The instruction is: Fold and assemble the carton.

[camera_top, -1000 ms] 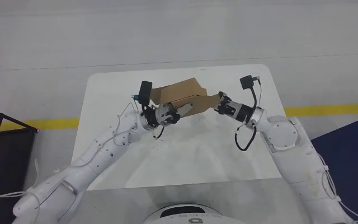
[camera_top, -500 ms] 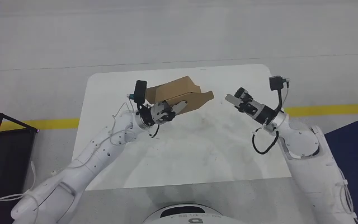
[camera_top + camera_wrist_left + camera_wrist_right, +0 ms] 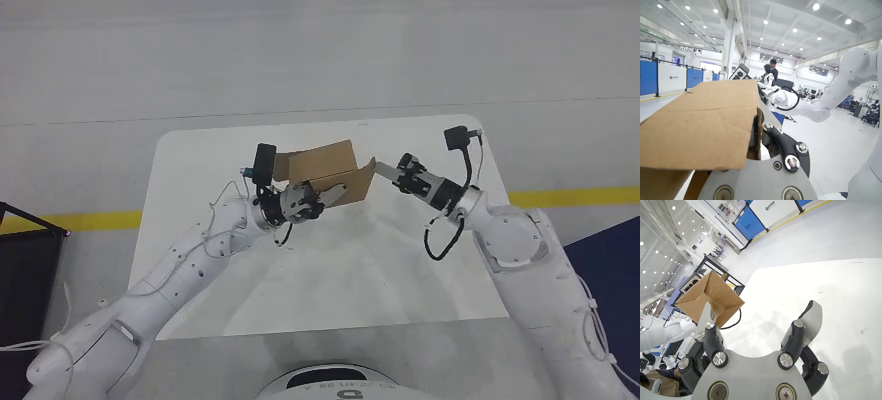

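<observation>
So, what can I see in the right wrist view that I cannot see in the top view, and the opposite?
The right wrist view adds the open end of the carton with its inner flaps folded in. It also adds the fingers of the right gripper spread wide, with one lying across that end.

The top view adds the left gripper holding the carton at the end opposite the right gripper, and the full outline of the white table.

Both views share the carton, the table and the right gripper.

The left claw (image 3: 304, 199) grips the carton (image 3: 326, 163), and the right claw (image 3: 386, 172) seemingly touches its end flap.
</observation>
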`<state>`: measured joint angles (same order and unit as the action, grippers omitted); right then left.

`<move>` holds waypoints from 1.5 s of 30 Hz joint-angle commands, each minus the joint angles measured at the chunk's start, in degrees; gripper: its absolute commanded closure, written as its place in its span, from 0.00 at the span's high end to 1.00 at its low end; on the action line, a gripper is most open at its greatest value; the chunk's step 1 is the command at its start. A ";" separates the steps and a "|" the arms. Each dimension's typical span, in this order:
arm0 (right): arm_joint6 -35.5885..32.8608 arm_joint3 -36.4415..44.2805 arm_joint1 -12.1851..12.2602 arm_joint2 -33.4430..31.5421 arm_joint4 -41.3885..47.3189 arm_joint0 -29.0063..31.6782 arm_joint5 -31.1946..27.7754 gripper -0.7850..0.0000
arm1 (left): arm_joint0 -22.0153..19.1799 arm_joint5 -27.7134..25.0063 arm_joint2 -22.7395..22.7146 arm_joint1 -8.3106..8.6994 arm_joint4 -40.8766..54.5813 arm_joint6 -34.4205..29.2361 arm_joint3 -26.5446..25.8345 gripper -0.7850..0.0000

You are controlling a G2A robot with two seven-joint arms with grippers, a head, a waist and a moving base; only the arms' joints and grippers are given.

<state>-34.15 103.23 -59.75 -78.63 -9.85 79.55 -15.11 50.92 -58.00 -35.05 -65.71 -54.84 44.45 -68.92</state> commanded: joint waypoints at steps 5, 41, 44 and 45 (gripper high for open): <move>-0.23 -0.20 -0.05 0.37 -0.38 -0.55 -0.36 0.98 | -0.31 0.00 0.33 0.04 0.17 0.25 0.32 0.00; -1.33 -2.13 0.25 -2.84 4.56 0.84 -4.04 1.00 | -2.83 0.00 4.05 0.77 0.79 1.83 1.12 0.00; -0.76 -1.36 0.53 -5.38 5.40 2.90 -5.01 1.00 | -2.45 0.00 3.83 0.94 1.14 1.83 0.57 0.00; -0.53 -1.18 0.60 -6.03 5.59 3.44 -5.22 1.00 | -2.40 0.00 3.80 0.99 1.13 1.83 0.49 0.00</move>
<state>-34.83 101.94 -59.20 -84.17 -4.36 82.64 -20.20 48.48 -58.00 -31.23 -64.76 -53.71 46.28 -68.37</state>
